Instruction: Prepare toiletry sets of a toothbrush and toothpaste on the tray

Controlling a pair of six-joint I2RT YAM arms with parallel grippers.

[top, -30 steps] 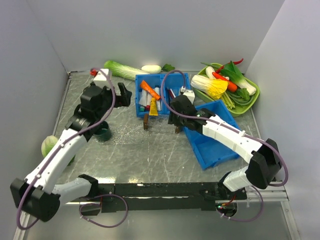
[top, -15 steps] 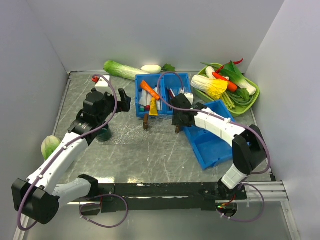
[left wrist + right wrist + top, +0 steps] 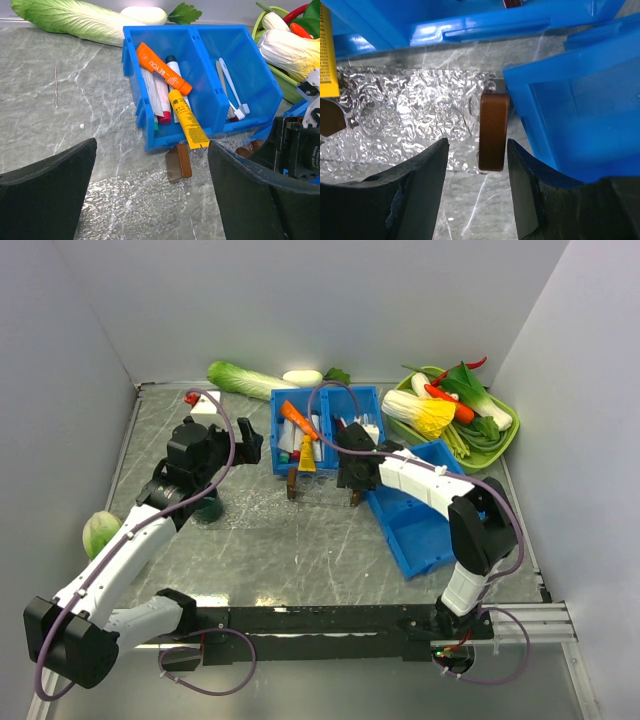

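From the top view, a blue plastic two-compartment bin [image 3: 325, 428] stands on the grey marbled worktop [image 3: 300, 550]. The left tool [image 3: 250, 440] hangs just left of that bin, its fingers wide apart and holding nothing. The right tool [image 3: 350, 483] points down at the bin's near right corner. A flat clear crinkled plastic tray [image 3: 265, 505] lies just in front of the bin.

The left wrist view shows the bin's left compartment holding an orange toothpaste tube [image 3: 162, 67] and a yellow toothpaste tube [image 3: 187, 120], whose flat end pokes over the bin's near wall. Thin white toothbrushes [image 3: 227, 92] lie in the right compartment. A small brown block [image 3: 179, 162] sits just before the bin's near wall.

In the right wrist view, the right tool's fingers stand apart on either side of a second brown block [image 3: 493, 130] in front of the bin, not clamped: a gap shows beside one finger.
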